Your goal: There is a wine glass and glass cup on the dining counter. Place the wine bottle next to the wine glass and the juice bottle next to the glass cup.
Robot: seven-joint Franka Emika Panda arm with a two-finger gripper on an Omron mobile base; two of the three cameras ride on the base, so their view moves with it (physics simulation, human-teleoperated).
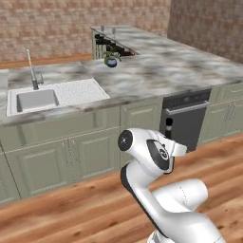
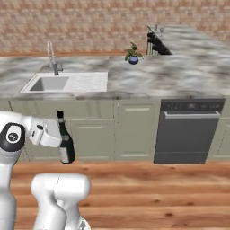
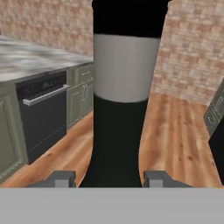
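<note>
Across the worktop, the dining counter (image 2: 193, 36) lies far ahead-right of your gripper (image 2: 57, 140); it clamps the upright wine bottle (image 2: 65, 141).

Open wood floor (image 2: 148, 188) lies before the cabinets. The marble desk (image 1: 156, 66) stands bare between the sink (image 1: 35, 99) and a small potted plant (image 1: 112, 59), which blocks its far edge.

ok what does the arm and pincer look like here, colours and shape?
Glossy white arm built of rounded, tubular links, with black round caps at the joints and a dark band along the seams. The pincer has two small grey, blocky fingertips. No cables or lettering visible.
</note>
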